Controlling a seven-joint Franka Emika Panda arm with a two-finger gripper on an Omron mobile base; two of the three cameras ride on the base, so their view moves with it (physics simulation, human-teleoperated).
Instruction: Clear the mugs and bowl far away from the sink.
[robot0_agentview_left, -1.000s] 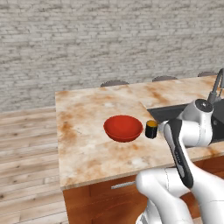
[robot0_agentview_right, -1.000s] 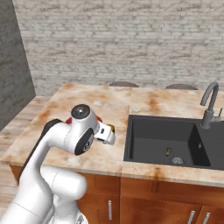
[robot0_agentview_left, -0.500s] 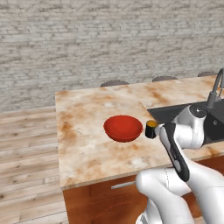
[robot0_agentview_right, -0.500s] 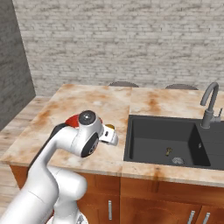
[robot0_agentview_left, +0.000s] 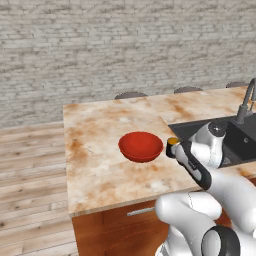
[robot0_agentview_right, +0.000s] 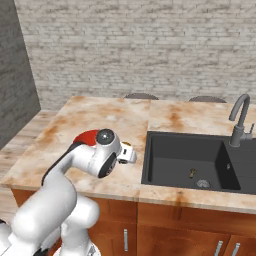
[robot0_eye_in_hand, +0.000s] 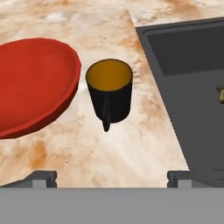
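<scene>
Hand (robot0_eye_in_hand: 112, 177) released, jaws wide apart w/ nothing between them; hovers low over the marble surface (robot0_eye_in_hand: 100, 144), aimed at the black mug (robot0_eye_in_hand: 110, 92); mug upright, yellow-orange inside, handle facing the hand; not touched; red bowl (robot0_eye_in_hand: 33, 83) just beside the mug, on its far side from the sink (robot0_eye_in_hand: 192, 74); mug stands between bowl & sink edge, near both; in left base view bowl (robot0_agentview_left: 141, 146) sits mid-surface, mug (robot0_agentview_left: 172, 147) partly behind the arm; faucet (robot0_agentview_right: 240, 119) at sink's far side.

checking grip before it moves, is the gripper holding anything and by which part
Nothing is held. The gripper is open, short of the black mug, which stands on the counter beside the red bowl.
</scene>
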